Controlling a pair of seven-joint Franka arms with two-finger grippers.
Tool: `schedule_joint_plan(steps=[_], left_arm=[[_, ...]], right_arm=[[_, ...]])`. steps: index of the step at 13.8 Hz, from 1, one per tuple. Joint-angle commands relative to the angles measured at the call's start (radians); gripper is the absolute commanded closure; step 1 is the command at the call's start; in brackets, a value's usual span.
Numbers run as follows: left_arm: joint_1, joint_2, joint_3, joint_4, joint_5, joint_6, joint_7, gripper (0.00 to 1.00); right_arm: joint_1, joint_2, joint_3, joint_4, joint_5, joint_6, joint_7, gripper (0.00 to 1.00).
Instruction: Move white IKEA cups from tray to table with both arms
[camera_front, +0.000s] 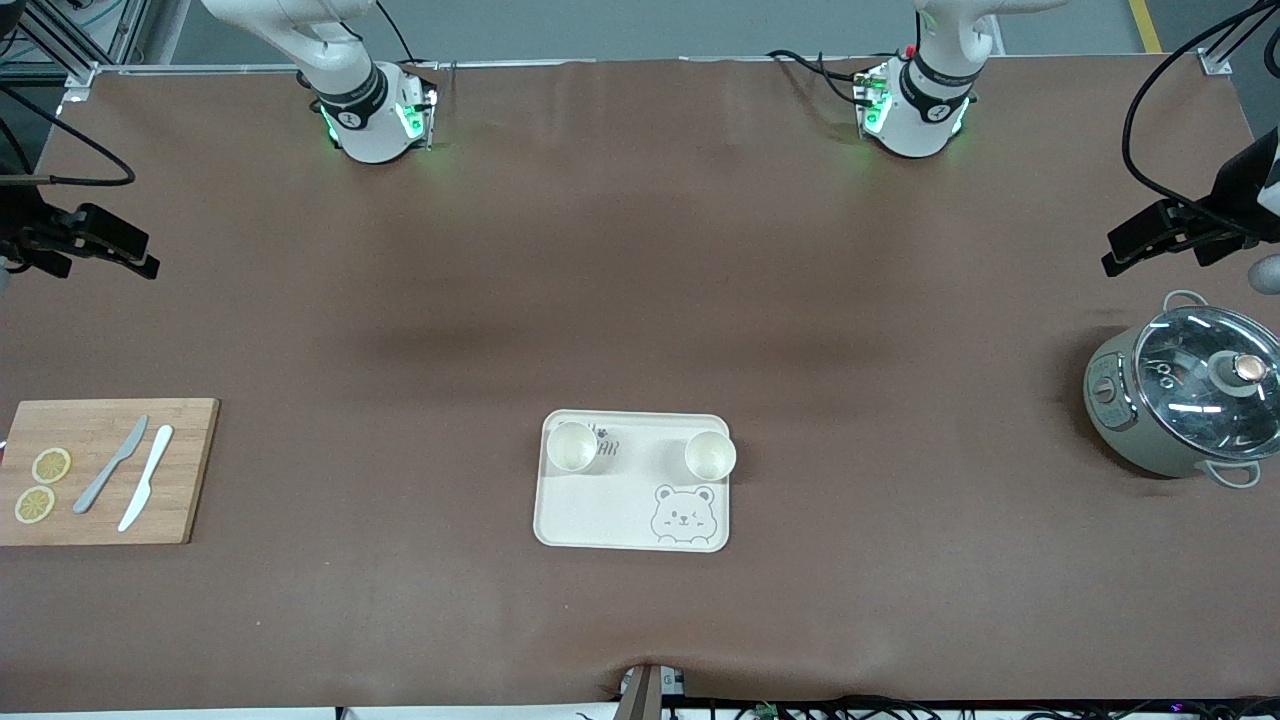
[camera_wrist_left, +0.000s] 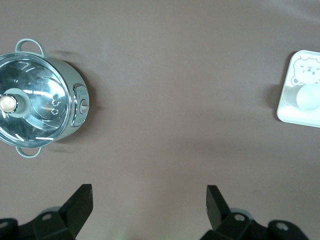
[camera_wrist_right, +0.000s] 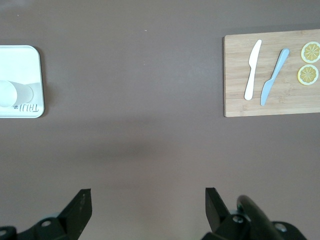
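Two white IKEA cups stand upright on the cream bear-printed tray (camera_front: 620, 505), on its half farther from the front camera. One cup (camera_front: 572, 446) is toward the right arm's end, the other cup (camera_front: 710, 455) toward the left arm's end. My left gripper (camera_front: 1128, 252) is open and empty, high over the table beside the pot. Its wrist view (camera_wrist_left: 148, 195) shows bare table between the fingers and one cup (camera_wrist_left: 308, 96) on the tray (camera_wrist_left: 299, 114). My right gripper (camera_front: 125, 255) is open and empty, high over the table by the cutting board. Its wrist view (camera_wrist_right: 147, 196) shows a cup (camera_wrist_right: 12, 92) on the tray (camera_wrist_right: 20, 60).
A grey-green pot with a glass lid (camera_front: 1185, 395) stands at the left arm's end. A wooden cutting board (camera_front: 100, 470) at the right arm's end carries a grey knife (camera_front: 110, 465), a white knife (camera_front: 146, 477) and two lemon slices (camera_front: 42, 485).
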Motion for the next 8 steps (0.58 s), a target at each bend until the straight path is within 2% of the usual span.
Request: schedule_joint_plan(steps=[1,8], left_arm=[[0.002,-0.014,-0.009,0.006,-0.008,-0.059,-0.005,0.0],[-0.002,0.038,0.002,0.027,0.002,-0.054,-0.017,0.0]], right_arm=[[-0.008,-0.012,0.003,-0.01,0.015,-0.003,0.002,0.0],[-0.01,-0.009,0.003,-0.007,0.012,-0.003,-0.003,0.0]])
